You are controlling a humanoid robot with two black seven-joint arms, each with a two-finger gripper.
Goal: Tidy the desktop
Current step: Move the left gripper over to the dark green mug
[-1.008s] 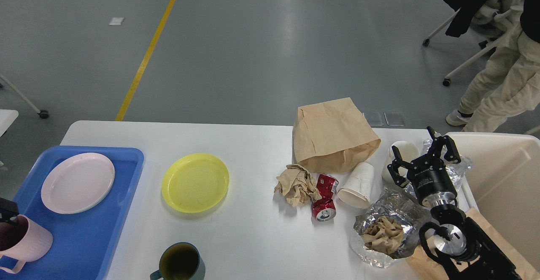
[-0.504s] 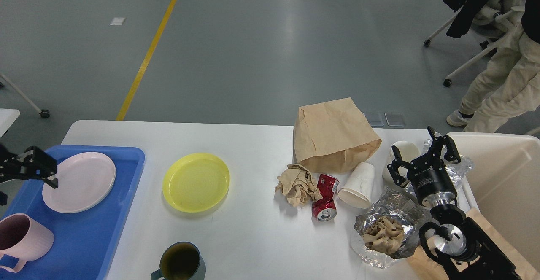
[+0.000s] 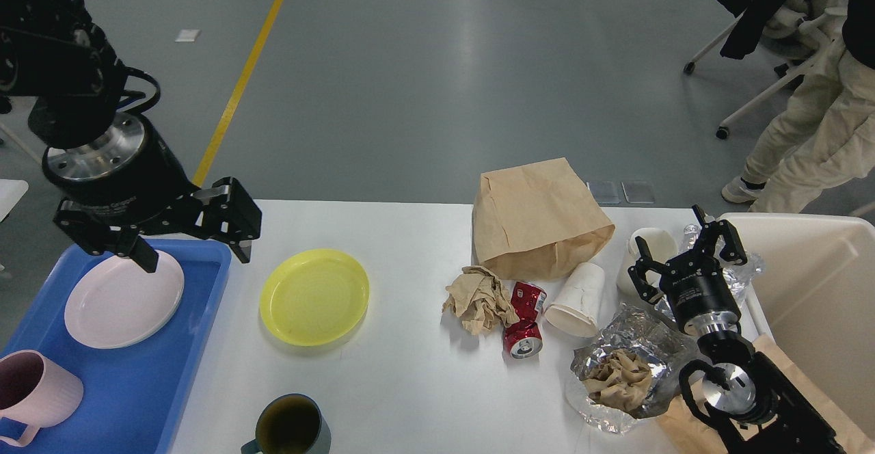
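Two plates, one pink (image 3: 123, 300) and one yellow (image 3: 314, 296), are shown; the desktop (image 3: 410, 379) lies beneath both grippers, left (image 3: 193, 247) and right (image 3: 683, 259), each held spread apart and empty.

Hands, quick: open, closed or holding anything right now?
Left hand: open, empty, above the blue tray's far right corner.
Right hand: open, empty, above the crumpled plastic beside the cream bin.

Bare desktop (image 3: 410, 379) between yellow plate (image 3: 314, 296) and crumpled paper (image 3: 478, 298); right side seemingly crowded.
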